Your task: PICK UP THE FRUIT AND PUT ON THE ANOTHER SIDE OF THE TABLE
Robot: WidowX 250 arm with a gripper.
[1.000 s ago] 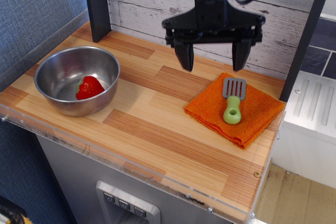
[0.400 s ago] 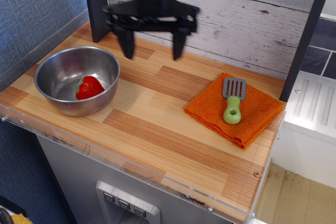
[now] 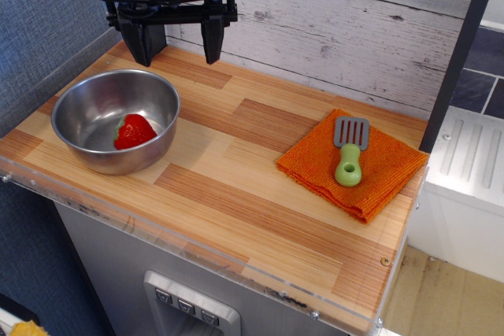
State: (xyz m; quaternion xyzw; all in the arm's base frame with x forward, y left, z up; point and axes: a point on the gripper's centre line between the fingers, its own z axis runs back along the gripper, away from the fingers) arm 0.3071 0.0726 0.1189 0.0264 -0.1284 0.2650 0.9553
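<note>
The fruit (image 3: 135, 131), a small glossy red toy strawberry with green at its top, lies inside a steel bowl (image 3: 87, 105) at the left end of the wooden table (image 3: 236, 186). My black gripper (image 3: 178, 53) hangs open and empty above the back of the table, behind and above the bowl's far rim. Its two fingers point down, wide apart. It does not touch the bowl or the fruit.
An orange cloth (image 3: 350, 164) lies at the right end with a green-handled grey spatula (image 3: 349, 149) on it. A dark post stands at the back left, another at the back right. A white plank wall backs the table. A clear plastic strip runs along the front edge.
My gripper has moved left across the back of the table, from above the cloth's side to above the bowl's far rim. It has stayed open. The fruit and bowl have not moved.
</note>
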